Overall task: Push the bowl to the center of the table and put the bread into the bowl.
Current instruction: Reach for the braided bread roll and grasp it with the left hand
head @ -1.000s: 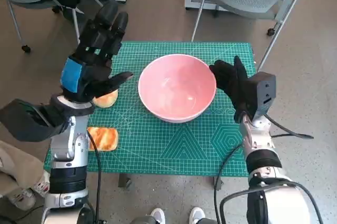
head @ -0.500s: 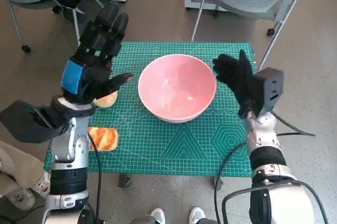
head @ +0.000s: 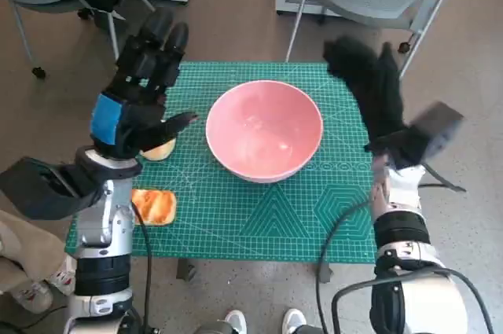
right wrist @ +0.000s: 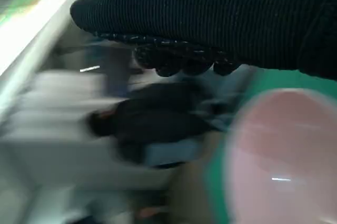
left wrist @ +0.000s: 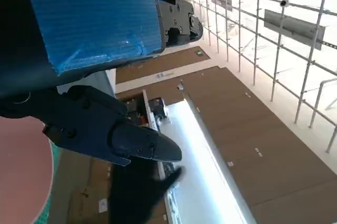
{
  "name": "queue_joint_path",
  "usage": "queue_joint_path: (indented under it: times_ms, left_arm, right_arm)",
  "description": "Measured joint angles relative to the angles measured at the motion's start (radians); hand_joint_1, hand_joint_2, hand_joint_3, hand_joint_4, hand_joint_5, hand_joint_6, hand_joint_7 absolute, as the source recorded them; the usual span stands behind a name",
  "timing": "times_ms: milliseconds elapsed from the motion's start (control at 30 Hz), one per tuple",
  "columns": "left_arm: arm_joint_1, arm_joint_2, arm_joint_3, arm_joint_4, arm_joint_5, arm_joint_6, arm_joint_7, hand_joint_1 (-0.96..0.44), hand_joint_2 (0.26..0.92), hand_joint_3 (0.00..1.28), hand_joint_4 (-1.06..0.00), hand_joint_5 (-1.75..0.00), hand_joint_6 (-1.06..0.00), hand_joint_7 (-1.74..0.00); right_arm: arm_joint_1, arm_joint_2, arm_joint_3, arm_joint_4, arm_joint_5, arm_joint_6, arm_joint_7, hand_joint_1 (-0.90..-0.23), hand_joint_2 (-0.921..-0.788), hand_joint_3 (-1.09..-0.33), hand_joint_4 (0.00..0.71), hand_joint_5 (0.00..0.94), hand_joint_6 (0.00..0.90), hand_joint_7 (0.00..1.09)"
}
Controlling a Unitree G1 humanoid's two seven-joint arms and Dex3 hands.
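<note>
bowl (head: 264,130): pink, mid-mat, on green cutting mat (head: 236,224)
bread (head: 154,206): toasted slice, mat's near-left corner, outside bowl
left hand (head: 141,90): raised over mat's left side, fingers spread, holding nothing
right hand (head: 369,86): blurred, lifted beside bowl, empty, fingers apart

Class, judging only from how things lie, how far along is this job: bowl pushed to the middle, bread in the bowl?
Done: the pink bowl sits about mid-table on the green mat. In hand: nothing. The left hand hovers open above the bread roll, and the right hand is raised off the bowl. Left: the bowl holds no bread; the roll and the toast slice lie on the mat.
</note>
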Motion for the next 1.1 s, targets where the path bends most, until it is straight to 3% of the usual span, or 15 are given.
queue_joint_path:
  times_ms: [233,433,633,1100]
  left_arm:
    - [0.001,-0.009,-0.005,-0.008,-0.007,0.001,-0.005,-0.57,0.921,0.09,-0.02,0.00,-0.04,-0.28]
    - [0.007,-0.009,-0.007,-0.027,-0.025,0.007,-0.013,-0.56,0.921,0.09,-0.02,0.00,-0.03,-0.29]
    - [0.012,-0.006,-0.006,-0.043,-0.031,0.015,-0.020,-0.57,0.921,0.09,-0.02,0.00,-0.03,-0.29]
    - [0.013,0.006,-0.005,-0.051,-0.038,0.019,-0.038,-0.57,0.921,0.09,-0.03,0.00,-0.03,-0.31]
  right_arm:
    - [0.022,0.043,0.041,-0.169,0.090,-0.097,0.138,-0.694,-0.921,-0.856,0.040,0.007,0.049,0.13]
    - [0.063,0.047,0.069,-0.246,0.127,-0.100,0.190,-0.718,-0.921,-0.823,0.047,0.008,0.051,0.16]
    - [0.093,0.046,0.090,-0.291,0.129,-0.081,0.186,-0.726,-0.921,-0.801,0.050,0.007,0.044,0.18]
    - [0.112,0.046,0.112,-0.317,0.129,-0.062,0.157,-0.724,-0.921,-0.796,0.051,0.005,0.029,0.21]
